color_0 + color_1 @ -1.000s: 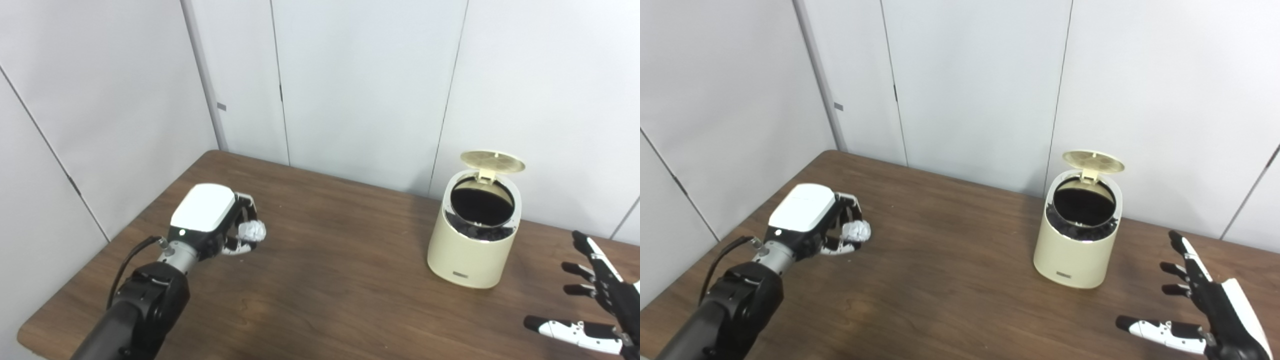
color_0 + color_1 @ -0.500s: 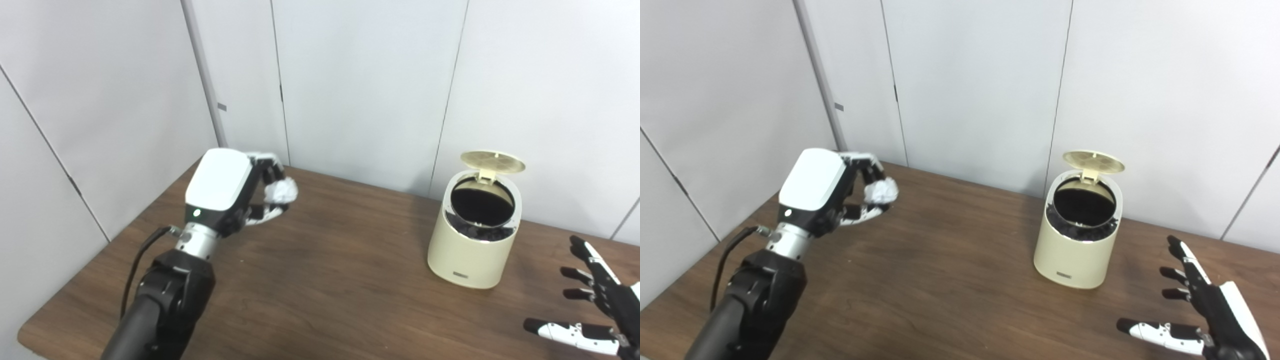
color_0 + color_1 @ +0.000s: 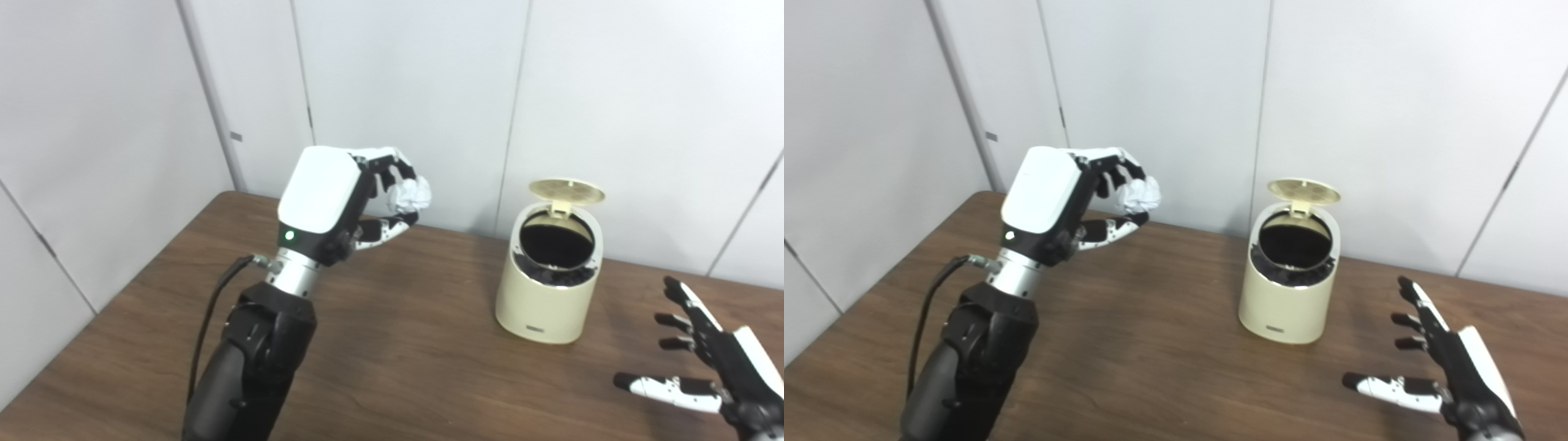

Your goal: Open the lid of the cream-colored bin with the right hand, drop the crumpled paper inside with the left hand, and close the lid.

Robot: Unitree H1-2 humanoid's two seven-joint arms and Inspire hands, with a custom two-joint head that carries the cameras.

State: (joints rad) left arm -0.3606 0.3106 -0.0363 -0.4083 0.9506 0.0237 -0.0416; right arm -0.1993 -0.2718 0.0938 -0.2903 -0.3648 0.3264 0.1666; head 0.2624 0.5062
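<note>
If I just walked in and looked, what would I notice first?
Probably the robot's left hand, raised high over the brown table and pinching a crumpled paper ball in its fingers. To its right stands the cream-colored bin with its lid flipped up, showing a dark inside. The right hand is spread open low at the right.

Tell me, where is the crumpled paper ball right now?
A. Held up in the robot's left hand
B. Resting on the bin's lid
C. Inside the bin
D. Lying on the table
A: the left hand pinches the crumpled paper in the air, left of the open bin.
</note>
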